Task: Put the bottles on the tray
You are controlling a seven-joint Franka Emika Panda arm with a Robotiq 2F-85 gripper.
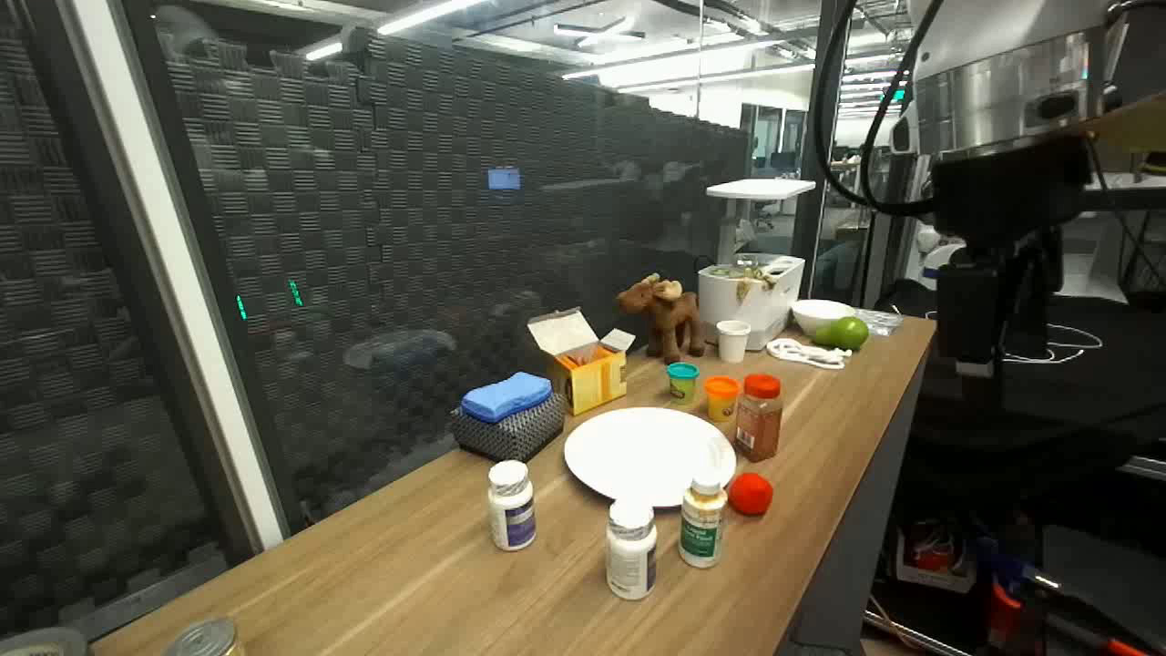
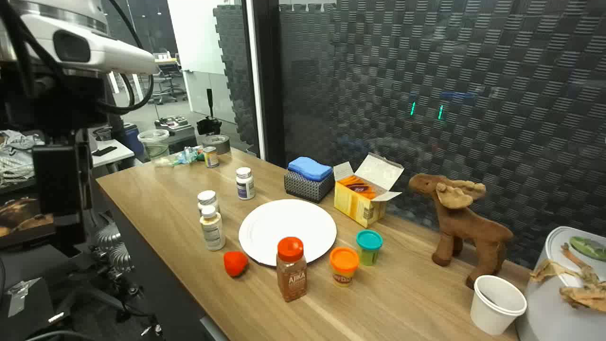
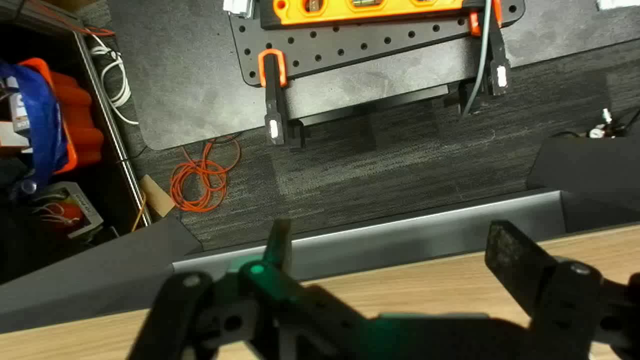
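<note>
The tray is a round white plate [image 1: 638, 446] flat on the wooden table, with nothing on it; it also shows in an exterior view [image 2: 289, 222]. Three white bottles stand upright beside it: a purple-labelled one [image 1: 512, 519] [image 2: 245, 183], a white-labelled one [image 1: 631, 560] [image 2: 207, 198] and a green-labelled one [image 1: 701, 528] [image 2: 213, 232]. An orange-red bottle [image 1: 759, 424] [image 2: 291, 274] with a red cap stands at the plate's other side. My gripper [image 3: 390, 230] is open and empty, off the table's edge, well apart from the bottles. No bottle shows in the wrist view.
A red ball [image 1: 751, 494] lies by the plate. Two small tubs [image 2: 344, 265] [image 2: 369, 246], an open yellow box [image 2: 360, 203] and a blue sponge [image 2: 310, 168] on a dark box stand around it. A toy moose [image 2: 459, 213] and paper cup [image 2: 497, 303] stand farther along.
</note>
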